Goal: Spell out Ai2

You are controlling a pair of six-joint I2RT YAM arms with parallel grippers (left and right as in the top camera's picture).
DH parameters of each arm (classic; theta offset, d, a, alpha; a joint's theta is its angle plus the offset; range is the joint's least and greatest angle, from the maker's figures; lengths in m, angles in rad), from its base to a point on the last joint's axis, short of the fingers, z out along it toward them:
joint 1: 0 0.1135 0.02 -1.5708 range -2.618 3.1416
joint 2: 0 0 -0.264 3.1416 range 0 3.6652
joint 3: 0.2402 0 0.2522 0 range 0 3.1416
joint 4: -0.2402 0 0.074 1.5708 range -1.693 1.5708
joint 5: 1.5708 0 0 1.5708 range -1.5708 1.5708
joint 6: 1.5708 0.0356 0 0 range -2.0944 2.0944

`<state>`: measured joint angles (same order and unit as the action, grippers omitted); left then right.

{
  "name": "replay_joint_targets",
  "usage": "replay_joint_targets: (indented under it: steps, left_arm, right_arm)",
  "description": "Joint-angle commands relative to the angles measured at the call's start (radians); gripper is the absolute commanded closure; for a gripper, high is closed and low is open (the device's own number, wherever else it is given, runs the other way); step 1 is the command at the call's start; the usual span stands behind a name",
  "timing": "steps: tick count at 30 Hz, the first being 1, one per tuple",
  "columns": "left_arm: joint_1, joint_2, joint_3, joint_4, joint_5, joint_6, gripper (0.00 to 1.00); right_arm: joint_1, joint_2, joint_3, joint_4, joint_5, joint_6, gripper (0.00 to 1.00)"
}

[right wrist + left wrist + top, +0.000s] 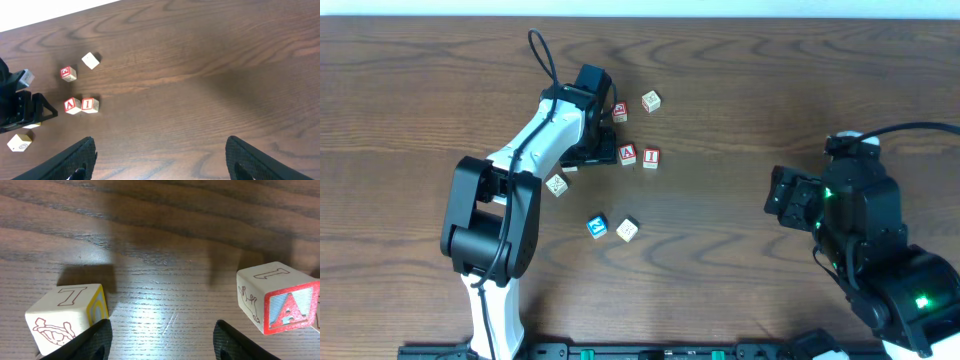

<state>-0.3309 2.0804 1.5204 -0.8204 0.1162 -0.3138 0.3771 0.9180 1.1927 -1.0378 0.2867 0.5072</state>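
Note:
The red "A" cube (628,154) and the red "I" cube (651,157) stand side by side, with a small gap between them, in the middle of the table. Below and to their left lies the blue "2" cube (597,226). My left gripper (598,152) hangs just left of the "A" cube. In the left wrist view it is open (162,342) over bare wood, with the "A" cube (280,302) off to the right and a yellow-sided cube (65,317) beside the left finger. My right gripper (790,200) is far to the right, open (160,165) and empty. It sees "A" (72,105) and "I" (90,105) from a distance.
Another red-marked cube (619,112) and a cream cube (651,101) lie behind the pair. More cream cubes sit at the left (556,185) and beside the blue one (628,230). The left arm (535,150) stretches across the left of the table.

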Motion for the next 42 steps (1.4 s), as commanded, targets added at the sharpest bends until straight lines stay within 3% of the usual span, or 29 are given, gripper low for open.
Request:
replay_joint_targets:
  steps: [1,14,42]
  left_arm:
    - [0.0,-0.041,-0.001,-0.015,-0.031,0.007,0.35]
    - [-0.021,-0.042,-0.001,0.033,-0.038,0.006,0.5]
    - [-0.052,-0.04,-0.004,0.094,-0.107,-0.031,0.64]
  right_arm:
    - [-0.004,-0.002,0.004,-0.01,0.017,-0.015,0.17]
    - [-0.004,-0.002,0.004,-0.015,0.017,-0.015,0.17]
    - [-0.004,-0.002,0.004,-0.022,0.024,-0.015,0.17]
